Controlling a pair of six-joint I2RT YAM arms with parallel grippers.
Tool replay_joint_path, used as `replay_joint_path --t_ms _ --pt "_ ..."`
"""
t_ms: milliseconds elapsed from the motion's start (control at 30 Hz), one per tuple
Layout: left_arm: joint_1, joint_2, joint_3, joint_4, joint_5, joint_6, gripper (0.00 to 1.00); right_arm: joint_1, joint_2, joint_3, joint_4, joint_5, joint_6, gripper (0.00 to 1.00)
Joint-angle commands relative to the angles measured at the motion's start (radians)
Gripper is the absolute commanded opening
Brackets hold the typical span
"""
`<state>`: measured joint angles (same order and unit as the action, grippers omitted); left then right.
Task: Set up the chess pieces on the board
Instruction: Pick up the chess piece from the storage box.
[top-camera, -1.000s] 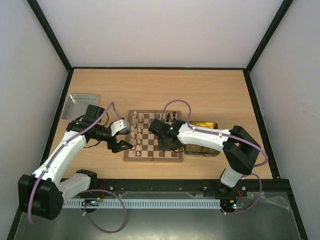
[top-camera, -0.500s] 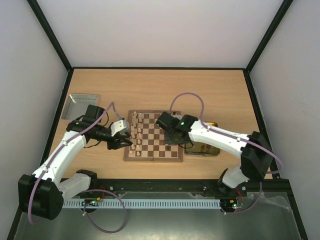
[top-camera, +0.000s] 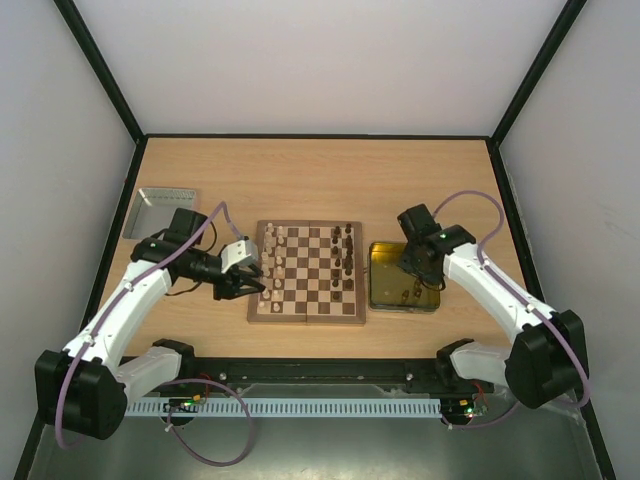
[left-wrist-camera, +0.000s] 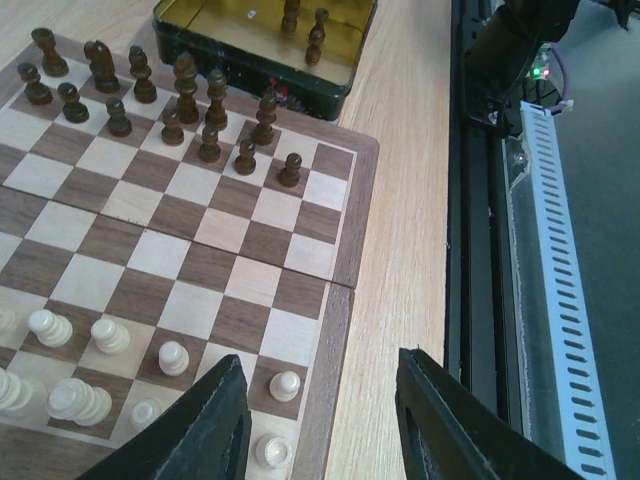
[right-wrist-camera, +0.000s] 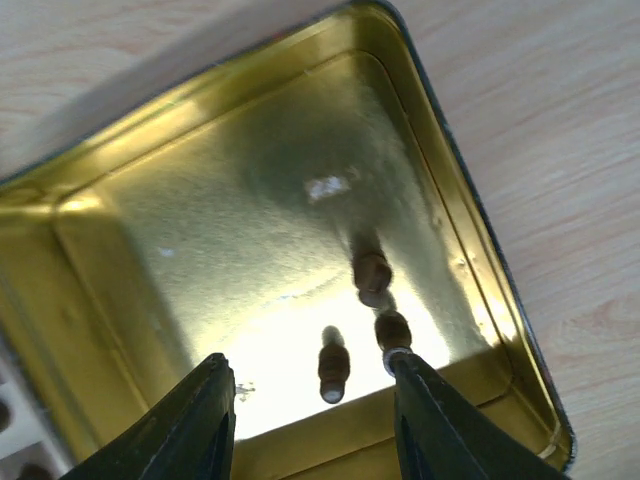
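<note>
Pincers, both spread, pinching nothing. I hold the right pincer (right-wrist-camera: 308, 385) over the gold tray (right-wrist-camera: 485, 255), dark chess pieces (right-wrist-camera: 372, 272) just beneath its tips for pickup; the left pincer (left-wrist-camera: 320, 385) sits above the board (left-wrist-camera: 340, 320) corner, cream pawns (left-wrist-camera: 285, 383) below.

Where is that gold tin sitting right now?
From above, the gold tin lies just right of the chessboard, beneath the right gripper, a few dark pieces inside.
</note>
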<state>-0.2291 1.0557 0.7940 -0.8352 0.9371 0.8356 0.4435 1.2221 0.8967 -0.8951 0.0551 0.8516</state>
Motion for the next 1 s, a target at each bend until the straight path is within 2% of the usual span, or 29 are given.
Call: replay_joint_path --t_ms 0,167,467,967 --pt "-0.004 0.003 0.037 -0.058 0.069 0.062 0.43 -0.065 -0.008 -0.059 -0.01 -0.056 -0.037 0.42" --pt "-0.004 0.007 0.038 -0.057 0.069 0.059 0.45 -0.116 -0.003 -0.103 0.013 -0.084 -0.055 0.42" --pt "-0.003 -0.009 0.02 -0.012 0.04 0.02 0.58 -0.134 0.042 -0.11 0.068 -0.072 -0.068 0.41" --pt "-0.004 -0.019 0.007 0.026 0.014 -0.02 0.69 -0.154 0.112 -0.119 0.128 -0.06 -0.084 0.31"
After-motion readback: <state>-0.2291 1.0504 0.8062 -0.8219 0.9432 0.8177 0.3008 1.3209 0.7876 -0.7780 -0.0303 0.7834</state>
